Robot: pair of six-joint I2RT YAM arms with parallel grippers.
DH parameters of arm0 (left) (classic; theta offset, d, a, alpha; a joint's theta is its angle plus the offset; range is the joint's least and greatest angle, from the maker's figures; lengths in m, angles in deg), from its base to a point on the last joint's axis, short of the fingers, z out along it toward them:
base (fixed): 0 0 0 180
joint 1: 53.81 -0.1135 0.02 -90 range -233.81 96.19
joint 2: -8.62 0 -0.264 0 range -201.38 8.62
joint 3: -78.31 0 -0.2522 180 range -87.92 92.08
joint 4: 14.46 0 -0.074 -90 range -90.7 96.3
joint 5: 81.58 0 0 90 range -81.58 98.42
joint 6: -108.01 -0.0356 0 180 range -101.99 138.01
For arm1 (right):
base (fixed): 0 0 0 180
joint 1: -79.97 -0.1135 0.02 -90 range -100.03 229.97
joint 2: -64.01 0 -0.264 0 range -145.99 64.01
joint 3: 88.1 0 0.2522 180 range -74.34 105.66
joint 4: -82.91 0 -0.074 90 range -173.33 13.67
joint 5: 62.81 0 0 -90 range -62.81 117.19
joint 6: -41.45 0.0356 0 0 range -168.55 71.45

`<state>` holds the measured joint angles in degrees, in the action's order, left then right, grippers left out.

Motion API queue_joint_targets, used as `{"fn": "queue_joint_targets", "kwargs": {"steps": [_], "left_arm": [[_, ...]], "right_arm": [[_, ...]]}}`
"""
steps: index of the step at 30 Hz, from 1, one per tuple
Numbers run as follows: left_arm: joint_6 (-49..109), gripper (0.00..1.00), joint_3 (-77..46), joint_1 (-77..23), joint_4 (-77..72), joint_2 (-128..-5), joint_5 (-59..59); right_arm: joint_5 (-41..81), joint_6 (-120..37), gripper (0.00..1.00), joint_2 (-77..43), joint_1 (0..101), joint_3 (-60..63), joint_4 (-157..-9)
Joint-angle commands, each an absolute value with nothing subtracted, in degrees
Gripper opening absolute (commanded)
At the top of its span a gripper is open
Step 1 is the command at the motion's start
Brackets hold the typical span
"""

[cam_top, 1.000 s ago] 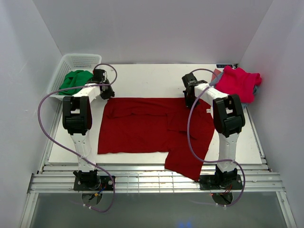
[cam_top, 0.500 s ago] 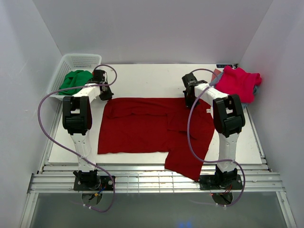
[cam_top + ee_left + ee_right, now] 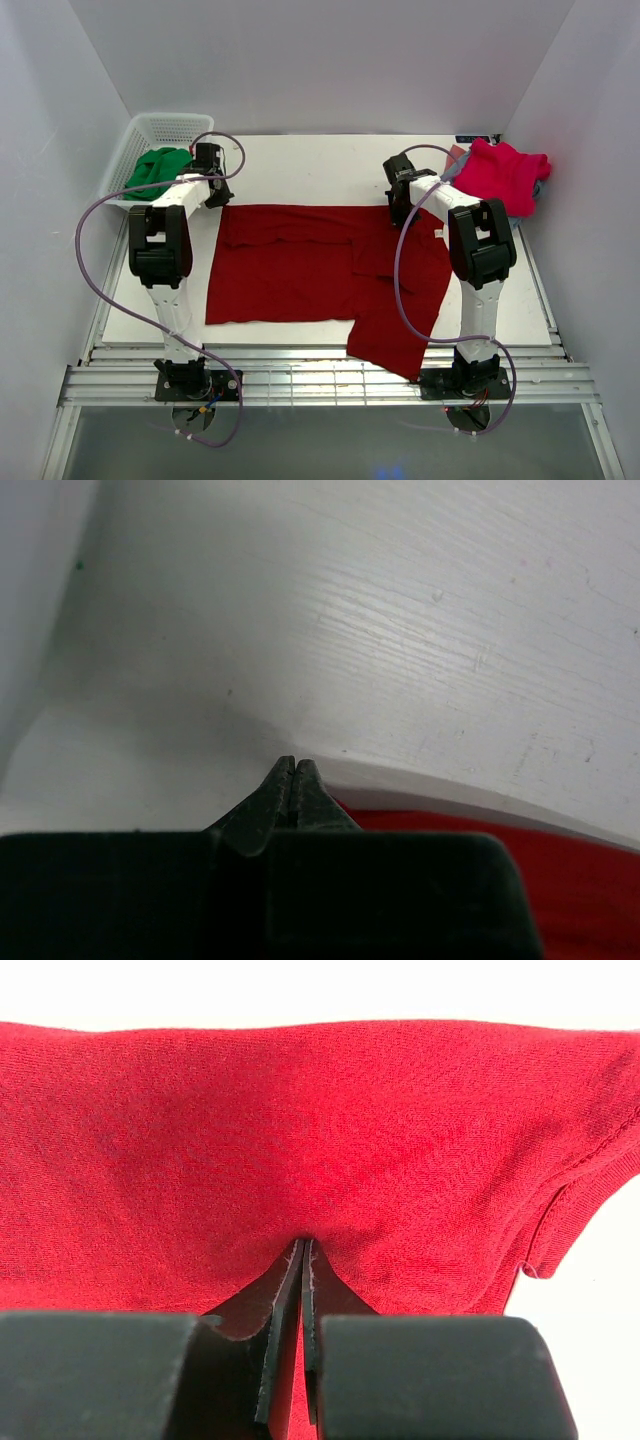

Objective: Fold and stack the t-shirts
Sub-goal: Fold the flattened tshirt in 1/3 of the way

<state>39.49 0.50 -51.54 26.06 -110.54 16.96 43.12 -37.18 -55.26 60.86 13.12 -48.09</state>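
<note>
The dark red t-shirt (image 3: 300, 265) lies spread flat on the desk (image 3: 300, 165), probably so it can be folded. The right gripper (image 3: 303, 1250) is pinched tight on the shirt a little in from its far edge, and the cloth puckers at its tips. The left gripper (image 3: 292, 765) is squeezed closed at the far left corner. Whether it has caught any cloth cannot be told. The pink-red t-shirt (image 3: 505, 172) waits at the far right.

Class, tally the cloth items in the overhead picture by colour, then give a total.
Dark red t-shirt: 1
Pink-red shirt: 1
Green cloth in the basket: 1
Grey-blue cloth under the pink-red shirt: at least 1, mostly hidden
Total: at least 4
</note>
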Motion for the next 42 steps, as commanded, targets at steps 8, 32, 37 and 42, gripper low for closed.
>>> {"fn": "queue_joint_targets", "kwargs": {"steps": [8,32,37,42], "left_arm": [[36.21,0.0,1.2,-52.75,27.69,-103.62,25.82],[37.18,0.4,0.24,-47.75,24.52,-100.11,21.09],[38.92,0.45,-6.95,-41.77,24.0,-96.16,16.52],[37.79,0.48,-12.16,-40.98,24.87,-94.65,12.9]], "right_arm": [[42.75,-37.48,0.08,-59.57,62.04,8.37,-45.01],[43.28,-37.39,0.08,-57.2,61.52,7.31,-46.5],[45.55,-36.61,0.14,-49.12,60.99,8.02,-42.92],[46.97,-35.28,0.4,-39.1,60.81,2.75,-42.2]]}}
